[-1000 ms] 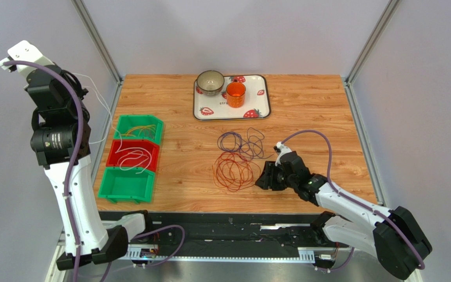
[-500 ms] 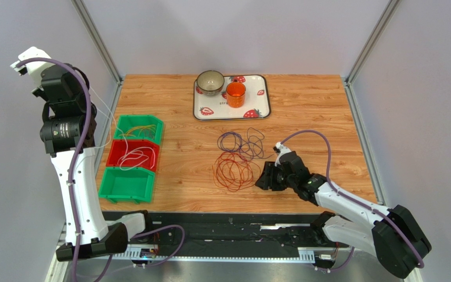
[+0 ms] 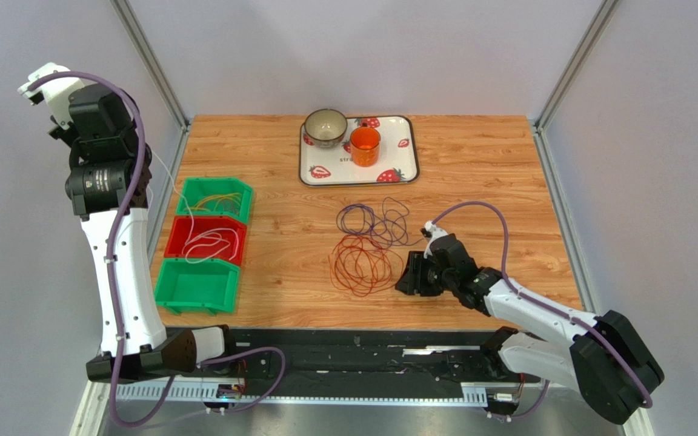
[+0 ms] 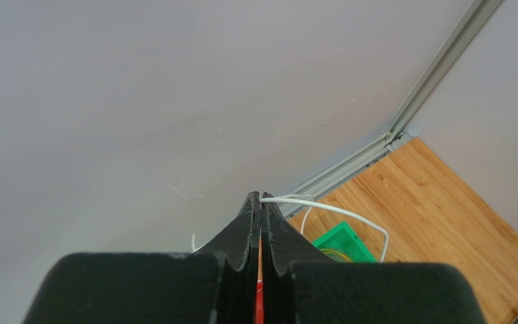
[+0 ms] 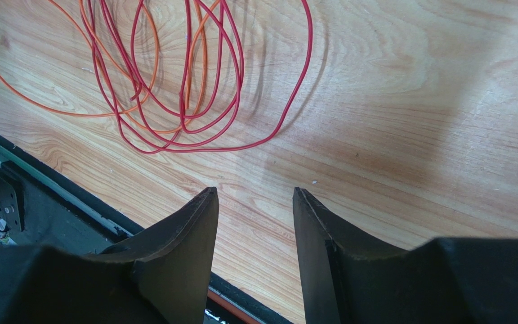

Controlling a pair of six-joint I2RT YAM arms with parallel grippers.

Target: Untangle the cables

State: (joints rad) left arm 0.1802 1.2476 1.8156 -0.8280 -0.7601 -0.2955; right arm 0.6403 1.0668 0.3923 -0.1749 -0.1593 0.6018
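High over the left edge of the table, my left arm has straightened and drawn its wrist a little inward during the last second. The white cable (image 4: 336,210) it carries now hangs closer to the arm than before. The left gripper (image 4: 260,197) is pressed together on that cable, which leaves the fingertips, arcs out and drops toward the bins. The cable's lower loops lie in the red bin (image 3: 172,238), which sits between two green bins, the farther one (image 3: 243,195) holding yellow strands. I judge that the white cable is already free of the heap and only needs lowering and releasing.

The rest of the cables lie on the wood near the middle of the table. A dark red and orange coil (image 3: 362,263) sits nearer to me, and a purple coil (image 3: 371,220) is just beyond it, with the two overlapping where they meet.

My right arm has barely moved. It reaches low across the table, forearm nearly flat. The right gripper (image 5: 255,192) is spread and holds nothing, hovering just beside the red loops (image 5: 241,145) and pointing left and down toward them. Those red and orange strands (image 5: 52,108) still cross each other, so I take them as the next job.
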